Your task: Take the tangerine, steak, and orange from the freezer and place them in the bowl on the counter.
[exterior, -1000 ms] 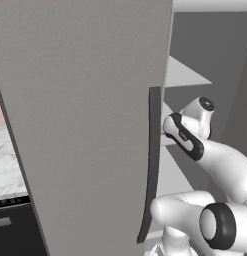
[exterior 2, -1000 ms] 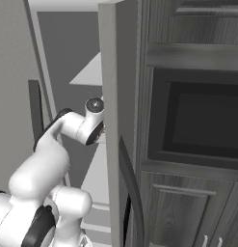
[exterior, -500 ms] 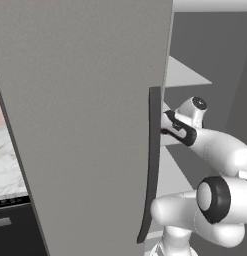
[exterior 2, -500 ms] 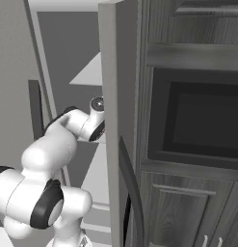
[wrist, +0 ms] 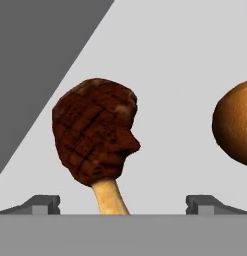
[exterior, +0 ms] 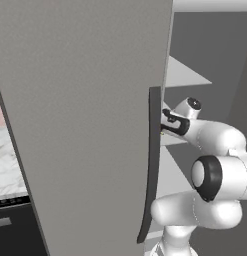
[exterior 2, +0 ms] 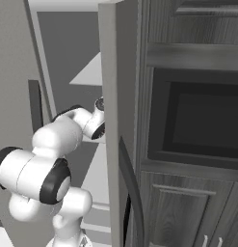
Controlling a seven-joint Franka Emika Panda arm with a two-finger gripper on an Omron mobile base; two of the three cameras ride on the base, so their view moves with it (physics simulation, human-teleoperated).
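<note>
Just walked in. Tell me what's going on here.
The white robot arm is reaching into the open freezer, past its door handle. In the hand view the claw is open, its tips on either side of the steak, a dark red lump on a pale bone lying on a pale shelf. Nothing is gripped yet. A round orange-brown fruit sits beside it at the view's right.
</note>
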